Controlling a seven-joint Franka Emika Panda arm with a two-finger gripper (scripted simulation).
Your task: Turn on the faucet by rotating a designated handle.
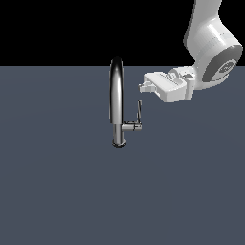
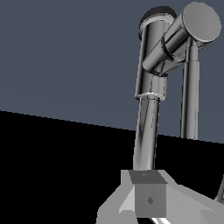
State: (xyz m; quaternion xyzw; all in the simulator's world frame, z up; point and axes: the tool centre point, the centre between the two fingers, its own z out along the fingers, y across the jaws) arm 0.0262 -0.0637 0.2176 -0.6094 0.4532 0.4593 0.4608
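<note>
From my remote seat I see the pincer (image 1: 142,87) hanging level in the air, and I cannot tell whether its jaws stand apart or together. The faucet (image 1: 116,103) stands upright on the dark tabletop (image 1: 57,191), just off the pincer's tip, its arched spout reaching about as high as the pincer itself. The handle (image 1: 139,111) rises below the pincer's tip, near but apart from it. In the wrist view one finger (image 2: 148,199) shows before the chrome stem (image 2: 181,35).
</note>
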